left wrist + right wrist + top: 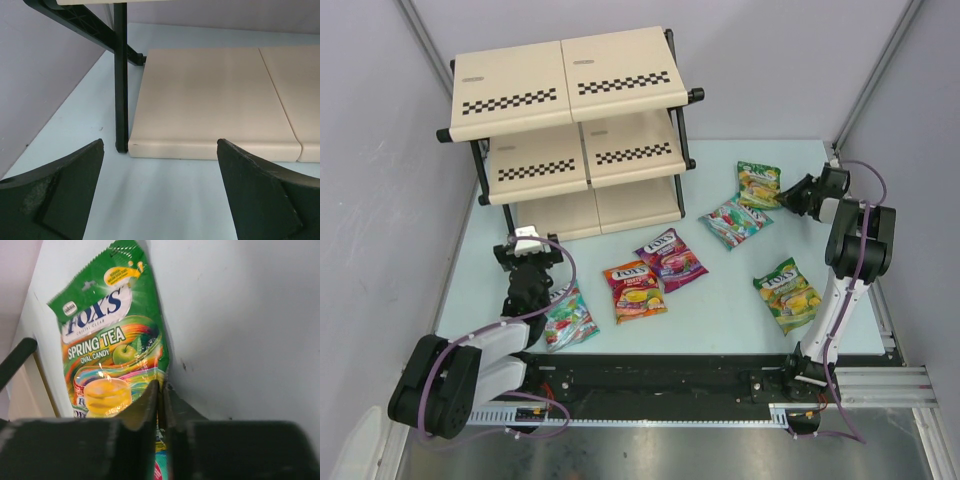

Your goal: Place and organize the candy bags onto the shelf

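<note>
The shelf [570, 90] stands at the far left, and none of its three tiers shows a bag. Six candy bags lie on the table: a green-yellow one [758, 184], a teal one [735, 222], a purple-pink one [671, 258], a red-orange one [634, 290], a second green-yellow one [787, 293] and a second teal one [570, 318]. My right gripper [784, 196] is shut on the right edge of the far green-yellow bag [107, 340], its tips [161, 388] pinching the edge. My left gripper [525, 252] is open and empty, low over the table facing the shelf's bottom tier [210, 95].
The shelf's black frame leg [120, 75] stands just ahead-left of my left fingers [75, 190]. The second teal bag lies right beside my left arm. Grey walls close in on the left, back and right of the pale blue table [720, 320].
</note>
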